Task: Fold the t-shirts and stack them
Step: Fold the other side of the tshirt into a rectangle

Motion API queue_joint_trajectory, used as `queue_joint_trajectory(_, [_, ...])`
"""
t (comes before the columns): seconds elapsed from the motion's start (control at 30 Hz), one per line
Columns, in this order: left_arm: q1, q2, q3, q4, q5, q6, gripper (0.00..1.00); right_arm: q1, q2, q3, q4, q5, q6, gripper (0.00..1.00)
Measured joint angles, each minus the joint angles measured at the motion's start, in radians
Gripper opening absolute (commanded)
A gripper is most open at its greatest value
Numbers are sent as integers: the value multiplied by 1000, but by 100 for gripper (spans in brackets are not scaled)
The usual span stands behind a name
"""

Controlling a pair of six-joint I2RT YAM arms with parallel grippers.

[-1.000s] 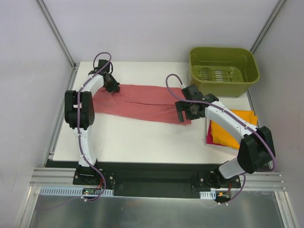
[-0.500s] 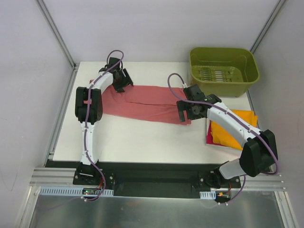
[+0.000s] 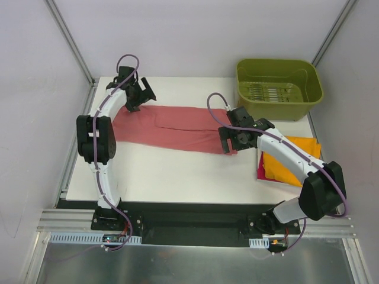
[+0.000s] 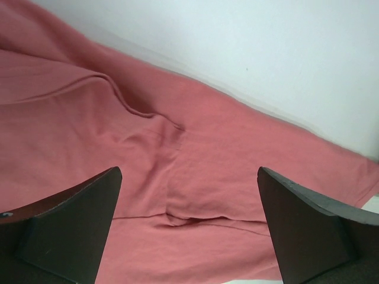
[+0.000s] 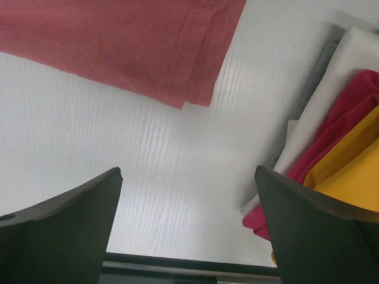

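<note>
Salmon t-shirt [image 3: 177,127] is lying spread across the white table [image 3: 172,171] | left gripper [image 4: 188,173] is hovering over its left end, fingers wide apart, empty | right gripper [image 5: 188,173] is hanging spread, empty, by its right hem — orange t-shirt [image 3: 279,170] is sitting folded on magenta t-shirt [image 5: 346,112] nearby.

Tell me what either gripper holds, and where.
Nothing held. The left gripper hangs open over the salmon t-shirt; the right gripper is open near its corner.

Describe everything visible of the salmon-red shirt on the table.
The dusty salmon-red cloth t-shirt lies flat as a long folded band across the white table, layers showing at its stitched right-end hem, creases near its left end. The open left end effector and open right end effector hover at its ends; neither grips it.
</note>
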Motion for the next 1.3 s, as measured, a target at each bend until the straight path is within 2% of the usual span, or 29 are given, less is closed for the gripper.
queue_joint_trajectory(0.2, [70,-1,-40,2,1,11,99,4,17,0,14,-3,-1,100])
queue_joint_trajectory(0.47, [137,75,-10,3,-2,40,99,5,43,1,14,-3,-3,100])
queue_joint_trajectory(0.67, [143,194,145,4,8,44,99,6,70,14,13,3,-3,100])
queue_joint_trajectory(0.83, [148,308,351,0,-6,60,99,8,70,21,13,20,-4,100])
queue_joint_trajectory(0.93, [158,337,442,3,-17,56,99,8,70,24,13,29,-5,100])
queue_joint_trajectory(1.03, [171,326,466,15,1,40,99,8,72,34,13,26,-11,99])
queue_joint_trajectory(1.13, [183,260,365,51,57,-3,99,8,114,85,18,6,-15,99])
queue_joint_trajectory(1.3, [186,-6,-71,96,143,-88,99,8,253,224,30,-32,-38,100])
